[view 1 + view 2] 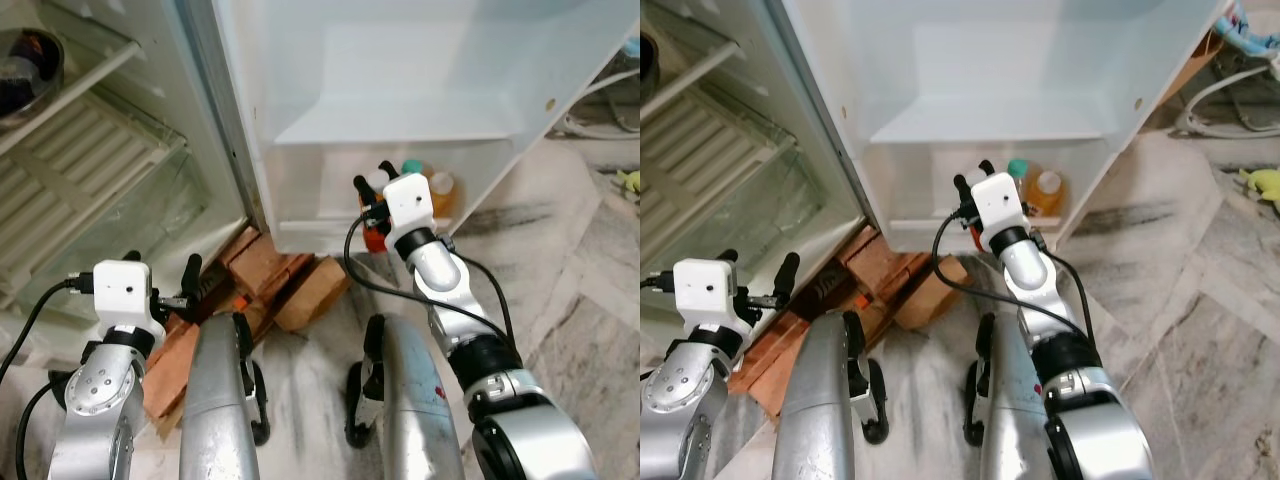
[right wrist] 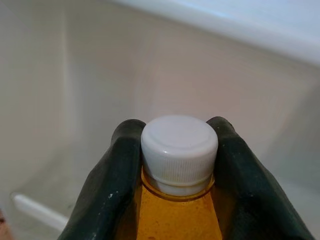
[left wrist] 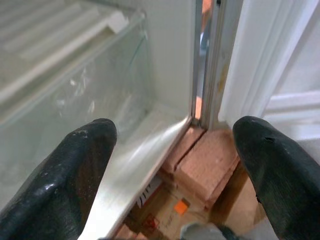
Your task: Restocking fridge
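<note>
The right wrist view shows the right gripper (image 2: 179, 165) clamped on the neck of a bottle (image 2: 177, 210): white ribbed cap, amber liquid. The head views place it at the fridge door's (image 1: 400, 70) bottom shelf (image 1: 300, 235), beside two more bottles (image 1: 430, 185). Left gripper (image 3: 175, 160): fingers apart, facing bricks (image 3: 205, 165). No writing legible.

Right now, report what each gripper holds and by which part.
The right gripper grips an orange bottle at its neck, just below the white cap. The left gripper is open, holding nothing.
</note>
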Controlling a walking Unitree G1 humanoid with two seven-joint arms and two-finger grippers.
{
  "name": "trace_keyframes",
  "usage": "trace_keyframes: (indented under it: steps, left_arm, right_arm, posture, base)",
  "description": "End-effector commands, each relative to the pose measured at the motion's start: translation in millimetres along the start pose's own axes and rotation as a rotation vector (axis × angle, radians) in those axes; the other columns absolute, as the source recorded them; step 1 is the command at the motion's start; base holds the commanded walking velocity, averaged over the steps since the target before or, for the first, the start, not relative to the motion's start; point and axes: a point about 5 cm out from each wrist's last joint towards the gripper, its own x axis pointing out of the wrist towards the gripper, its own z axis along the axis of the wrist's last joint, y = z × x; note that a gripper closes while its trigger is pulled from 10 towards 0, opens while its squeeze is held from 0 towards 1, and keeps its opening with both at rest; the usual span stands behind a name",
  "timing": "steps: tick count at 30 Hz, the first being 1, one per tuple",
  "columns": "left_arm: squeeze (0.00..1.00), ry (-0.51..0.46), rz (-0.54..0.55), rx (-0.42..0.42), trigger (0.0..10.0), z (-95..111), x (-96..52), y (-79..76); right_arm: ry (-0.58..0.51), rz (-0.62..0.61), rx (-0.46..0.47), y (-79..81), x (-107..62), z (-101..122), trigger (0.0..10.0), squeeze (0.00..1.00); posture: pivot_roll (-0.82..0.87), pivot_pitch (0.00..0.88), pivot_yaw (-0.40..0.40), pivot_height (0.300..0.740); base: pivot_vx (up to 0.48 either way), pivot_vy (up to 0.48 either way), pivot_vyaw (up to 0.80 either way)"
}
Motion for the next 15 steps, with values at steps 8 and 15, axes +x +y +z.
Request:
trace_keyframes:
  steps: [8, 15]
  left_arm:
    - [0.0, 0.02, 0.008, 0.004, 10.0, -0.3, -5.4, 1.3]
    - [0.0, 0.017, 0.004, 0.01, 10.0, 0.7, -5.3, 0.8]
  right_arm:
    - [-0.153, 0.006, 0.078, -2.9, 18.1, 35.7, 10.0, 0.0]
    - [-0.214, 0.008, 0.113, -0.4, 20.6, 48.0, 10.0, 0.0]
  posture:
    - [0.12, 0.347, -0.015, 0.552]
    - [0.13, 0.347, -0.012, 0.552]
  base:
    - [0.0, 0.0, 0.0]
    - [0.0, 0.0, 0.0]
